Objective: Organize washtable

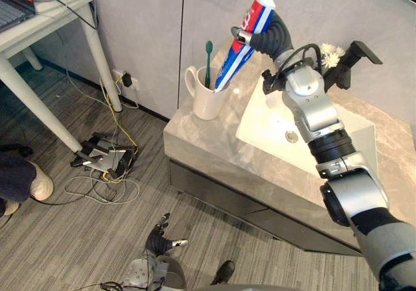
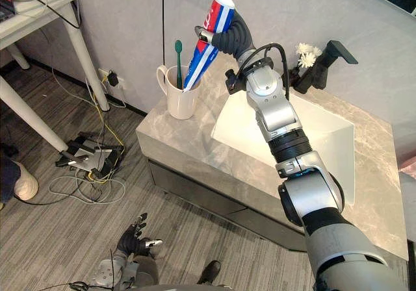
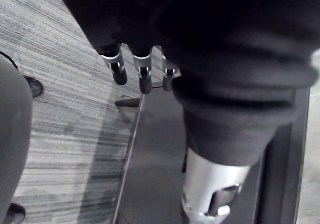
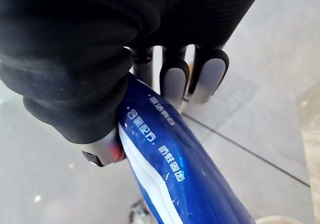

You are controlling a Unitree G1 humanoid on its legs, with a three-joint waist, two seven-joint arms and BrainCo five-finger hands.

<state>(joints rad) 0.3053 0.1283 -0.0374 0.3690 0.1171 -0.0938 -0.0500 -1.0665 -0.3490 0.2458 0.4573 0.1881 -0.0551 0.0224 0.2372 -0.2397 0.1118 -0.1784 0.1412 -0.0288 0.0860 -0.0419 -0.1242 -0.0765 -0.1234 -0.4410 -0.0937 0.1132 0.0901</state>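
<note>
The right hand, fingers curled round the tube, holds it cap-up and tilted, flat end at the mouth of the cup beside the toothbrush, likely to stand it there; the left hand hangs loose-fingered well below the cup.

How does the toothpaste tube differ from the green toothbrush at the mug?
The toothpaste tube is broad, blue, red and white with a white cap; the toothbrush is thin and green. The tube leans steeply, cap uppermost, while the toothbrush stands nearly upright. The right hand is curled round the tube; nothing touches the toothbrush, which rests free in the white mug. Both have their lower ends at or in that mug.
</note>
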